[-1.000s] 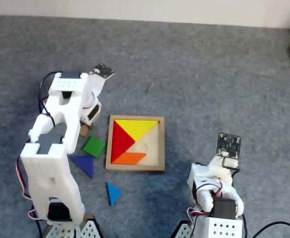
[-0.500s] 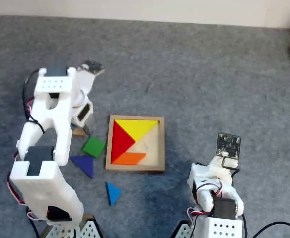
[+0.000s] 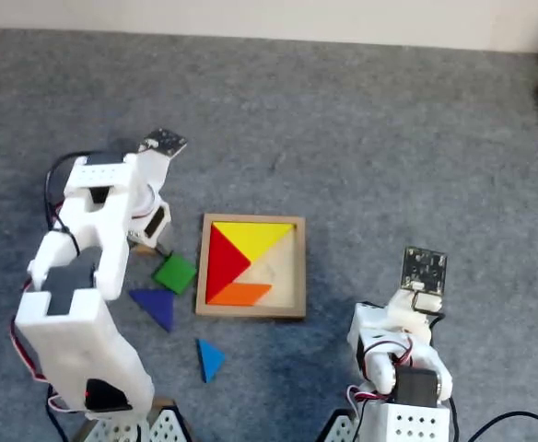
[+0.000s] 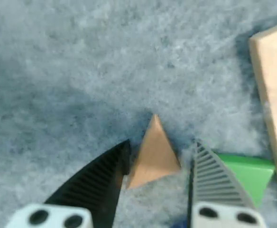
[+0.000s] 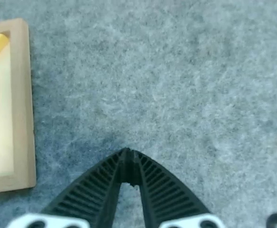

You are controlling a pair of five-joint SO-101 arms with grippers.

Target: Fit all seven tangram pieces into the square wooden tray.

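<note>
So, the square wooden tray (image 3: 251,312) is seen lying flat on the grey carpet (image 3: 389,138), roughly between the two arms. Three pieces are already seated in it. A big red triangle (image 3: 223,258) is set against the left wall, a big yellow triangle (image 3: 255,238) along the far wall, and a flat orange piece (image 3: 241,294) along the near wall. The rest of the tray floor is bare wood.

Four pieces are left out on the carpet, three on the tray's left and one in front of its near wall. A green square (image 3: 174,273) is parked just beside the left wall, and a dark blue triangle (image 3: 155,305) is near that. A small light-blue triangle (image 3: 209,358) is found further toward the arm bases.

A tan wooden triangle (image 4: 152,154) is lying flat beside the green square. The left gripper (image 4: 161,142) is lowered over it with the fingers spread apart, one on each side. The black finger looks to be touching one edge, though real contact can't be made out for sure.

The right gripper (image 5: 129,153) is kept low over bare carpet off the tray's right side. Its fingertips are pressed together and nothing is held.
</note>
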